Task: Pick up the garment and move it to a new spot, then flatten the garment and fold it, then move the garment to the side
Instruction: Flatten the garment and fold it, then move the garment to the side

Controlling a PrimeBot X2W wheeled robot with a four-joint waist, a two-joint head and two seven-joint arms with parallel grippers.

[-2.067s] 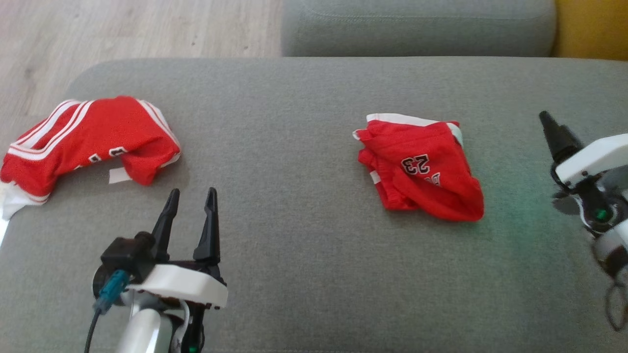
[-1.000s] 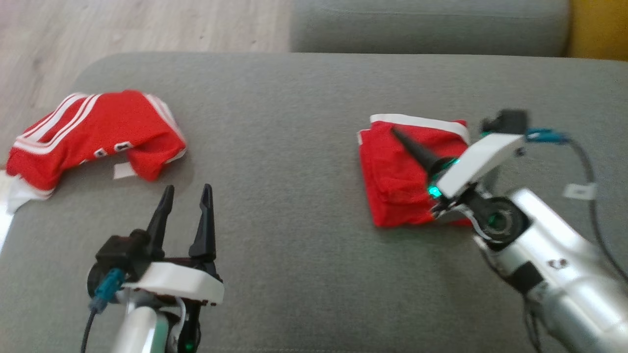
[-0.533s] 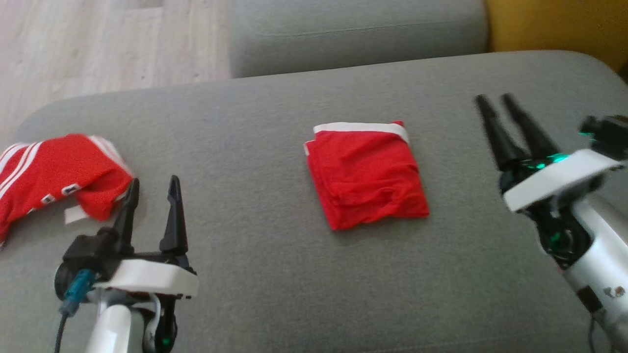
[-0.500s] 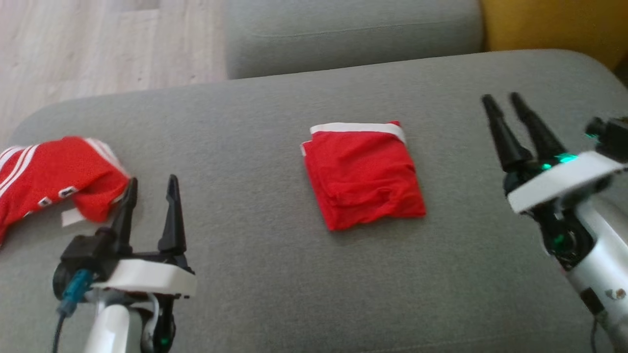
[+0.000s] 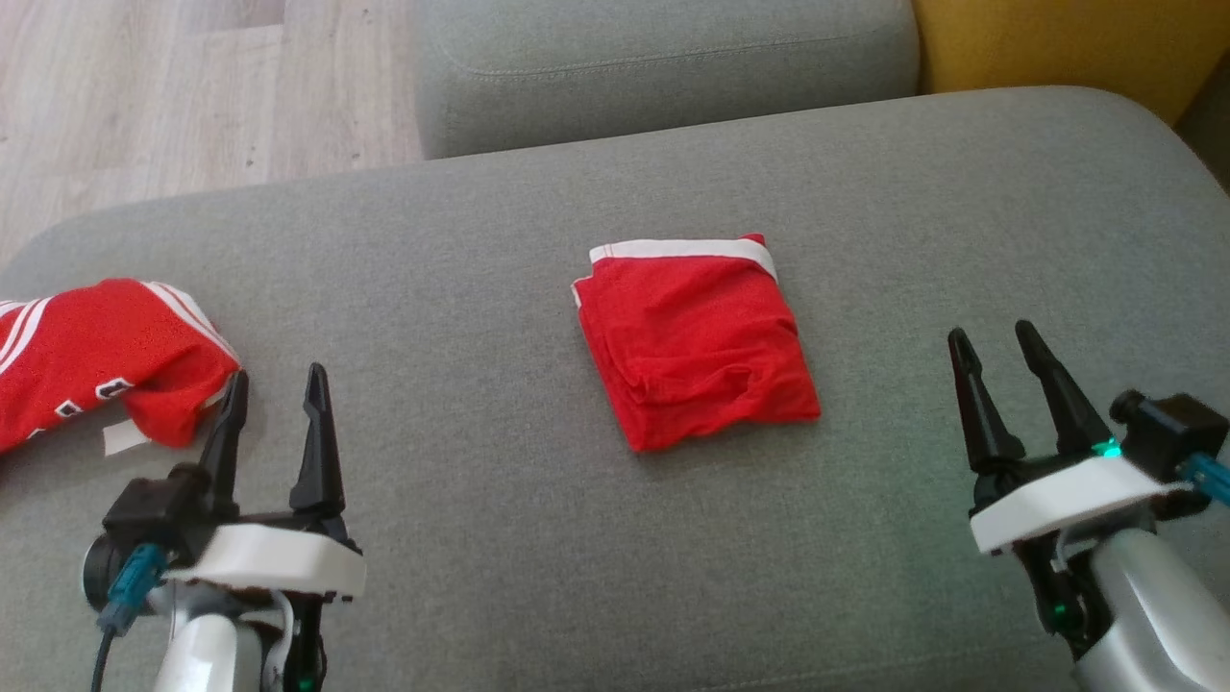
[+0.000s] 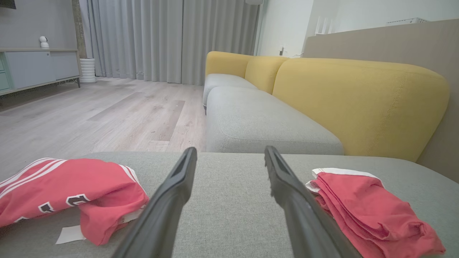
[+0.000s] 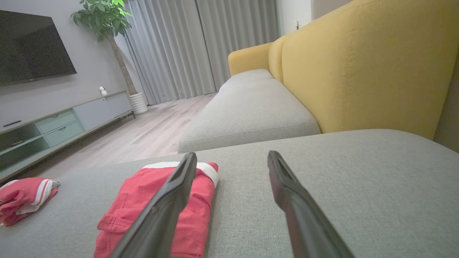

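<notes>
Left gripper [image 5: 277,373]: jaws wide, nothing between them, over the near-left part of the grey seat cushion [image 5: 461,269]. The fingertips are just beside the near end of the garment [image 5: 106,351] but apart from it. Right gripper [image 5: 992,333]: also wide and empty, over the near-right part of the cushion, well apart from any cloth.

The garment lies bunched at the cushion's left edge, partly cut off by the head view. White stripes run along its far side, and bits of a black numeral show on the near side. A small white label [image 5: 120,437] lies flat on the cushion at the near side.

Handling, judged: thin sports knit, so light, limp and probably a little slick. It will sag from any hold, and it is not fragile. Best hold is a pinch at a free edge, either the hem by the label or the striped trim. A grab into the lump would gather several layers at once.

Containers: none to note. The cushion alone carries things (a squarish folded red stack [image 5: 692,351] sits mid-cushion, white edge to the far side, folded in this job).
</notes>
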